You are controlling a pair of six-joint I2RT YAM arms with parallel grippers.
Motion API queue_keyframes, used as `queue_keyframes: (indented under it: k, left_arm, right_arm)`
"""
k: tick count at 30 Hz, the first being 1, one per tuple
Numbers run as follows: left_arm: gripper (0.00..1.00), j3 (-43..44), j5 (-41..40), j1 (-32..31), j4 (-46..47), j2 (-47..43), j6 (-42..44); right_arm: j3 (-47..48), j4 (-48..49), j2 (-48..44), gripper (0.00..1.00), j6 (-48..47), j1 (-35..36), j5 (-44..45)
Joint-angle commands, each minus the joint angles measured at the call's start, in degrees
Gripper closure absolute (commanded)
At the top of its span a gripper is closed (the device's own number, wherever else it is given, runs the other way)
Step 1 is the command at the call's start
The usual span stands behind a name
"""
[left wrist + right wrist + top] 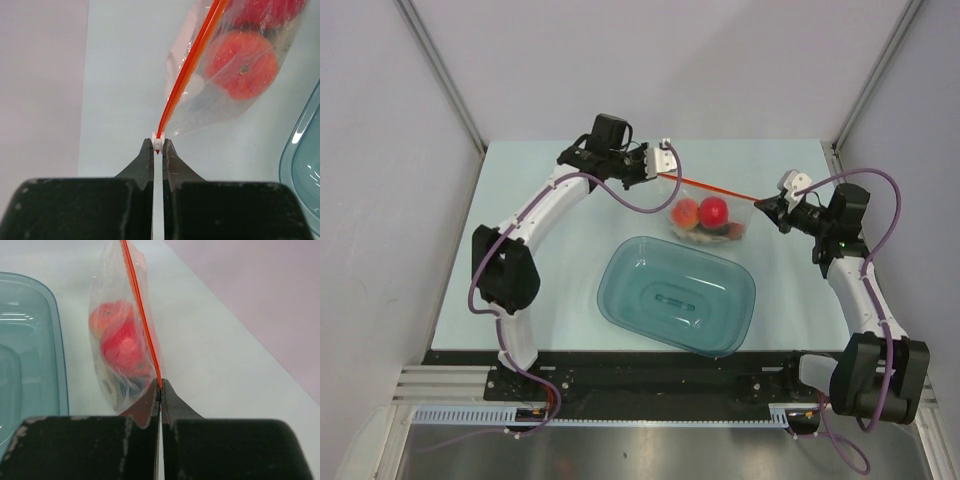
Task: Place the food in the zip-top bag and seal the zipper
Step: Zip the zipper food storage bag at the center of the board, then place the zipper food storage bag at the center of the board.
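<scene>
Tension runs along the zipper (712,186), pulled straight between my two end effectors beyond the far rim of the teal tub (677,295). My left end effector (157,145) is closed tight on the small white tab at one end of the strip. My right end effector (160,386) is closed tight on the other end, pinching a corner of the zip-top bag (712,228). The bag hangs below the strip, just behind the tub, holding the red apple (716,211), the orange round fruit (685,212) and something dark underneath.
</scene>
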Motion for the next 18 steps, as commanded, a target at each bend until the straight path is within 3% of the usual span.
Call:
queue_keyframes:
  k: [1,5,12,14,18]
  left_arm:
    - [1.0,1.5,-6.9,2.9,3.9,-2.1,-2.1]
    - [1.0,4.5,-7.6,2.9,9.1,0.2,-7.6]
    - [1.0,27.6,-13.7,2.8,17.3,13.3,-19.3]
    - [1.0,29.7,-15.3,2.8,20.0,15.3,-19.9]
    - [1.0,25.9,-15.7,2.9,25.8,14.8,-17.7]
  right_arm:
    - [3.0,9.5,3.0,1.0,5.9,-1.2,3.6]
    - [5.5,15.5,7.2,1.0,9.2,-0.2,7.4]
    - [15.3,27.5,18.0,1.0,15.2,1.7,16.7]
    - [18.9,28.9,20.2,1.0,15.5,2.4,18.6]
    - [22.4,29.6,24.1,1.0,13.4,3.9,19.2]
